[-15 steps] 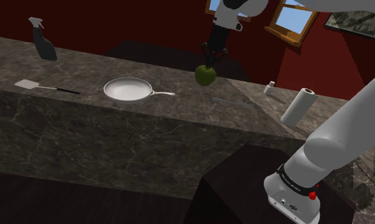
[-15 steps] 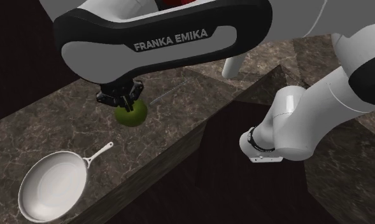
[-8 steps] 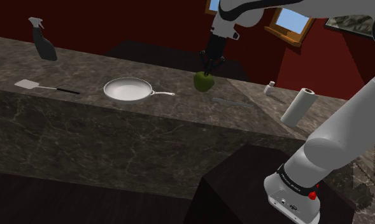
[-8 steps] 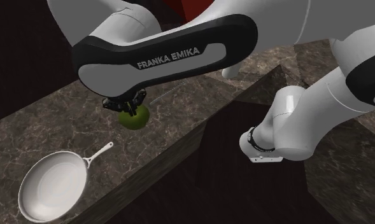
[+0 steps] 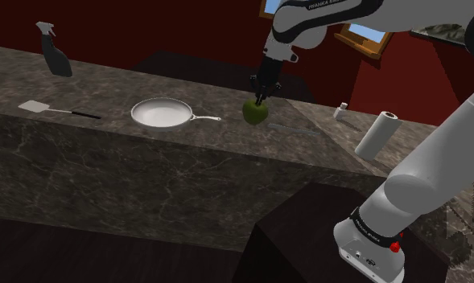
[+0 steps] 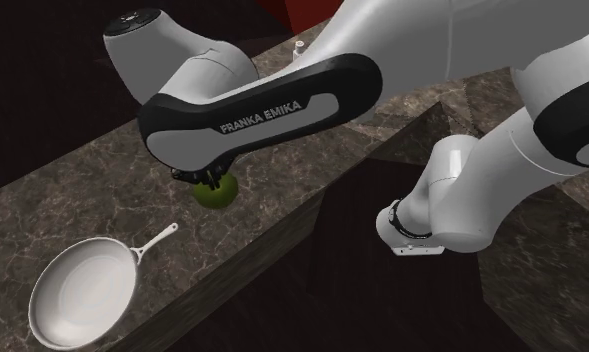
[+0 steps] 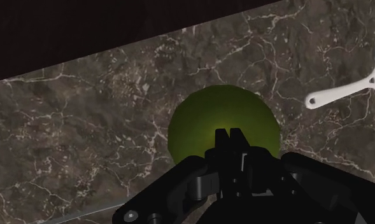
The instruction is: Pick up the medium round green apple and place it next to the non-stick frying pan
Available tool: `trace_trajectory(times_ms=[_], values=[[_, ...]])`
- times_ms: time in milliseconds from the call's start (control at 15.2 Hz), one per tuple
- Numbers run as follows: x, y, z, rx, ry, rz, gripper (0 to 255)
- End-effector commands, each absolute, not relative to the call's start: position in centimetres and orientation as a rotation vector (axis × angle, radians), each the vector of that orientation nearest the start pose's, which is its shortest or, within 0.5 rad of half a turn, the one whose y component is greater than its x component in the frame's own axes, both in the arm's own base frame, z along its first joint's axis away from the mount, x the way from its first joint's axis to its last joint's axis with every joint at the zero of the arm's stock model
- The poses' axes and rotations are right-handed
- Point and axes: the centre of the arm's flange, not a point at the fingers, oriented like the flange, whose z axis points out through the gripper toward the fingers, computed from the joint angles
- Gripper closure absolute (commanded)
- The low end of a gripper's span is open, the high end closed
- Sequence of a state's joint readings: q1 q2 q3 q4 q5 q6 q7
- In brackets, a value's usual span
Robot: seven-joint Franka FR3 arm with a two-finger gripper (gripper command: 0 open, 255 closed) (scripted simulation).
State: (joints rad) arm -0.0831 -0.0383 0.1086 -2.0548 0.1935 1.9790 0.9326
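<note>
White arm (image 5: 436, 170) arched up high and over, wrist tipped down, black pincer (image 5: 261, 97) pinched tight on the top of the green apple (image 5: 256, 113).

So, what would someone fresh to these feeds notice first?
The green apple comes first, bright against the dark marbled countertop, with the black claw pinched shut on its top. Next is the pale frying pan, to the apple's left in the shoulder view, lying apart from the apple with its handle pointing toward it.
</note>
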Motion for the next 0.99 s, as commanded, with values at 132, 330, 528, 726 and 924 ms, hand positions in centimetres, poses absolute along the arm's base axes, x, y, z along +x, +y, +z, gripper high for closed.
trace_trajectory(times_ms=[132,330,528,726,924], values=[[53.7,2.7,43.0,-2.643,1.423,0.168,255],[53.7,2.7,41.4,-2.643,1.423,0.168,255],[53.7,2.7,39.8,-2.643,1.423,0.168,255],[53.7,2.7,39.8,-2.643,1.423,0.168,255],[53.7,2.7,39.8,-2.643,1.423,0.168,255]])
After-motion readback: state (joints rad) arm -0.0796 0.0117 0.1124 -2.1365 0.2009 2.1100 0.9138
